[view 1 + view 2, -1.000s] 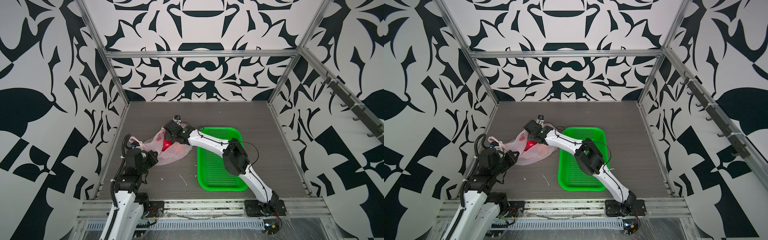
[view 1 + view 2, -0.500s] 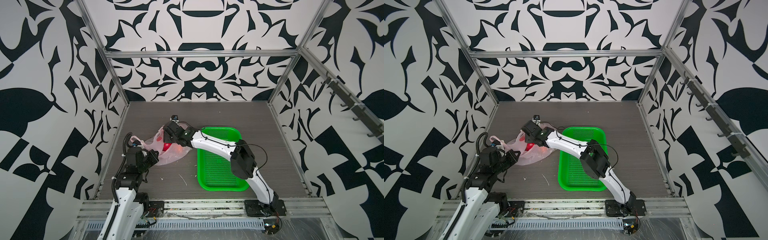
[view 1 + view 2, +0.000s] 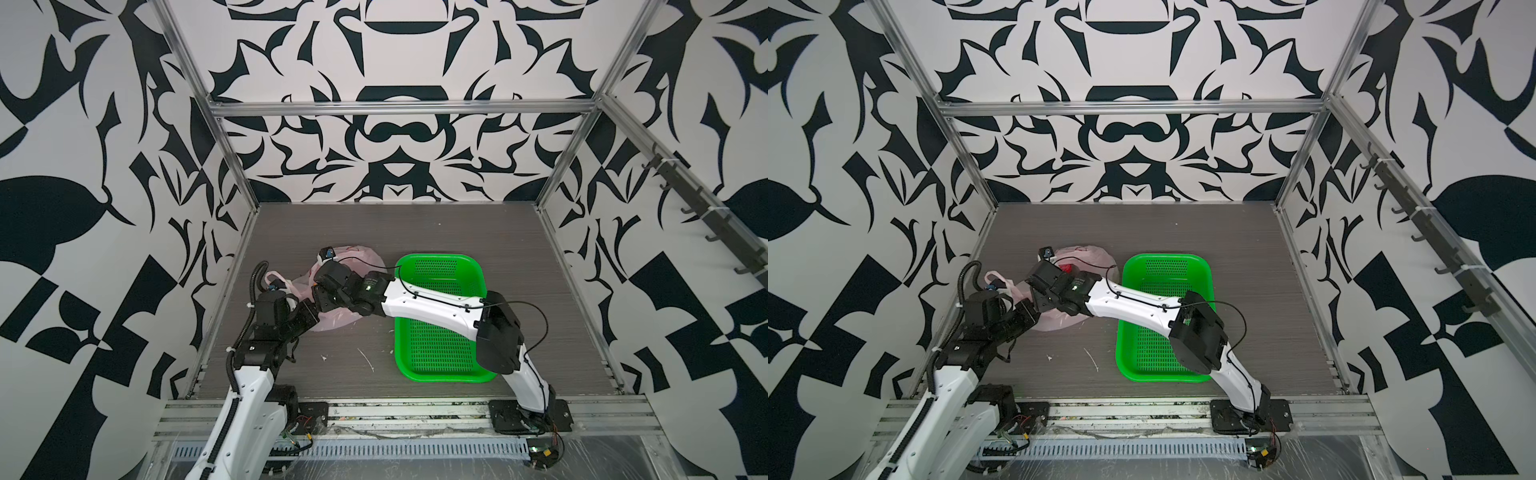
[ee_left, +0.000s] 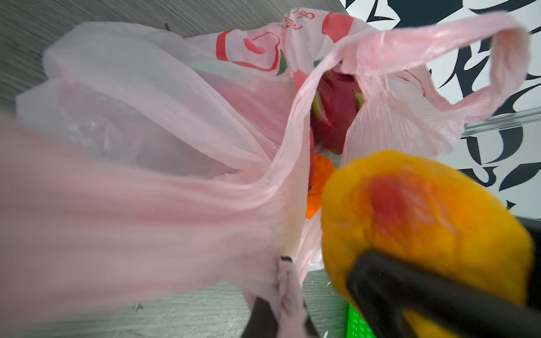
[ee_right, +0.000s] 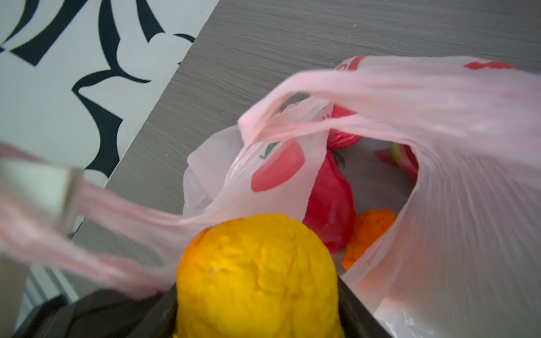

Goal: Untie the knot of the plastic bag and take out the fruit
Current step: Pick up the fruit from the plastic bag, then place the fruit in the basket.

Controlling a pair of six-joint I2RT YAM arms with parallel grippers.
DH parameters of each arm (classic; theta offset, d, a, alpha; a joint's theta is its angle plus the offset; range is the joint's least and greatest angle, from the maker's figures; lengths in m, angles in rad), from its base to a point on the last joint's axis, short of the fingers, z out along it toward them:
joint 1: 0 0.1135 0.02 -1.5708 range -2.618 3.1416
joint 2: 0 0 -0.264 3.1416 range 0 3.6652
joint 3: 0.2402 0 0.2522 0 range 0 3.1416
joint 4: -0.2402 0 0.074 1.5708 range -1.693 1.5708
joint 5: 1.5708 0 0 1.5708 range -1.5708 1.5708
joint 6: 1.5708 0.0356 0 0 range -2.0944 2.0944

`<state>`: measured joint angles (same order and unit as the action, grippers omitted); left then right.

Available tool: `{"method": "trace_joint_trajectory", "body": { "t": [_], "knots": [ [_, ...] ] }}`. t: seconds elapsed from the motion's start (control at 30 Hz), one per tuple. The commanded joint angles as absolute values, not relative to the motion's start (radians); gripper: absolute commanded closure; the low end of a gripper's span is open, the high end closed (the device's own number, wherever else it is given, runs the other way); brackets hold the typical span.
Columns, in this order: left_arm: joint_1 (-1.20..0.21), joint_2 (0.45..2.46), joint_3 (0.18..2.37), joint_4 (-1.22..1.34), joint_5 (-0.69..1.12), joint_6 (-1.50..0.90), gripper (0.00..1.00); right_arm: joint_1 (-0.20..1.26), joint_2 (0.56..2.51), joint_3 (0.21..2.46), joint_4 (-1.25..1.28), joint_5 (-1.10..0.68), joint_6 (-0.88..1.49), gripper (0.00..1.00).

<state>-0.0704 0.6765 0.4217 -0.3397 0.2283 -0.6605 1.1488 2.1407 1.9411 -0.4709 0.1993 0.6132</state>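
The pale-pink plastic bag (image 3: pixel 356 254) (image 3: pixel 1089 252) lies at the left of the table, its mouth gaping. My right gripper (image 5: pixel 257 310) (image 3: pixel 323 294) is shut on a yellow round fruit (image 5: pixel 257 272) (image 4: pixel 409 210), held just outside the mouth. Inside the plastic bag (image 5: pixel 468 204) remain a red fruit (image 5: pixel 330 210), an orange one (image 5: pixel 369 231) and a dragon fruit (image 4: pixel 336 117). My left gripper (image 4: pixel 281 316) (image 3: pixel 309 312) is shut on a bunched strip of the bag's rim, pulling it taut. The knot is out of view; the loop handles (image 5: pixel 263 123) hang loose.
A green perforated basket (image 3: pixel 440 261) (image 3: pixel 1167 258) stands right of the bag, with my right arm stretched over it. The left wall panel runs to the left of the bag. Small white scraps (image 3: pixel 365 359) lie on the table in front.
My right gripper has drawn a little toward the front left with the yellow fruit and now covers the red fruit seen from above. The left gripper keeps its hold.
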Motion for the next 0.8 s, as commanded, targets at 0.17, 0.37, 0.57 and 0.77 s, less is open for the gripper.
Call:
{"method": "trace_joint_trajectory", "body": {
  "t": [0.17, 0.37, 0.57, 0.77],
  "knots": [
    [-0.071, 0.677, 0.397, -0.300, 0.204, -0.646, 1.00, 1.163, 2.026, 1.895, -0.462, 0.125, 0.505, 0.62],
    [-0.071, 0.687, 0.410, -0.294, 0.192, -0.646, 1.00, 1.170, 1.949, 1.868, -0.501, 0.103, 0.441, 0.63],
    [-0.072, 0.690, 0.435, -0.300, 0.191, -0.646, 1.00, 1.170, 1.827, 1.761, -0.490, 0.127, 0.398, 0.63],
    [-0.074, 0.684, 0.431, -0.300, 0.190, -0.655, 1.00, 1.166, 1.688, 1.622, -0.488, 0.216, 0.378, 0.66]
  ]
}}
